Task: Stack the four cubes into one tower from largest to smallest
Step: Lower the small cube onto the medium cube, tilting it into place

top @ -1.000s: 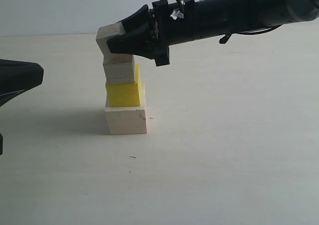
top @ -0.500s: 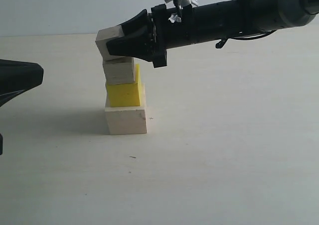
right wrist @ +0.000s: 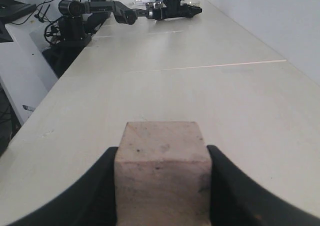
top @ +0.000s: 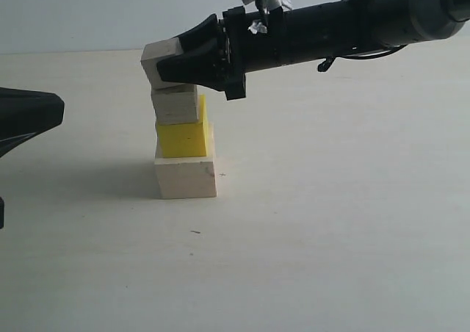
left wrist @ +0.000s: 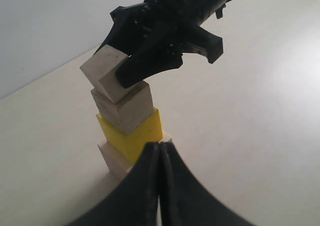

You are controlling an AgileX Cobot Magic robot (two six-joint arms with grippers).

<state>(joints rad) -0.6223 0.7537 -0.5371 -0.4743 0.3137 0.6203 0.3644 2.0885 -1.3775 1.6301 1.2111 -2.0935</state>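
One small wooden cube (right wrist: pixel 161 171), matte, square-edged

Pale raw-wood small cube (right wrist: pixel 161 171), smooth yellow cube (top: pixel 182 139), matt tabletop (top: pixel 330 222).

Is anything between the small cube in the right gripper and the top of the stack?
Nothing visible is. The small cube, tilted in the right gripper, sits directly over the medium cube, whose top carries nothing else. Its lower edge looks at or just above that top.

Small cube (top: pixel 158 55) partly behind right end effector (top: pixel 176 66), left end effector (top: pixel 51 115) edge-cropped
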